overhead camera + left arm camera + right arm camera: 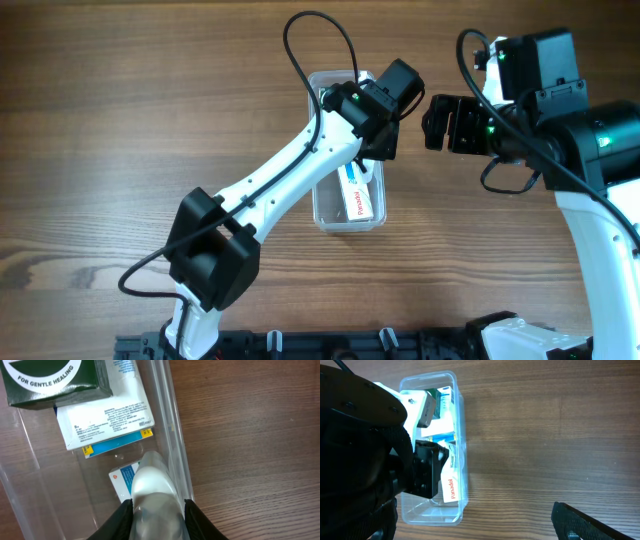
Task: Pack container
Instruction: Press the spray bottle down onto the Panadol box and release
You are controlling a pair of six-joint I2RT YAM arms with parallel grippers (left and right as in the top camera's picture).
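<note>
The clear container (pixel 350 226) lies lengthwise in the middle of the table. It holds a green box (pixel 55 380), a white box with a blue stripe (pixel 107 422) and a white Panadol box (pixel 357 195). My left gripper (pixel 378 150) is over the container's right side, shut on a small white bottle (pixel 154 485). In the left wrist view the bottle hangs just inside the container's right wall (pixel 170 425). My right gripper (pixel 434 120) is open and empty, off to the right of the container. Both of its fingers (pixel 577 520) show in the right wrist view, where the container (pixel 432 515) is at the left.
The left arm (pixel 290 175) crosses over the container from the lower left. The right arm (pixel 590 150) stands at the right edge. Bare wooden table (pixel 120 120) surrounds the container.
</note>
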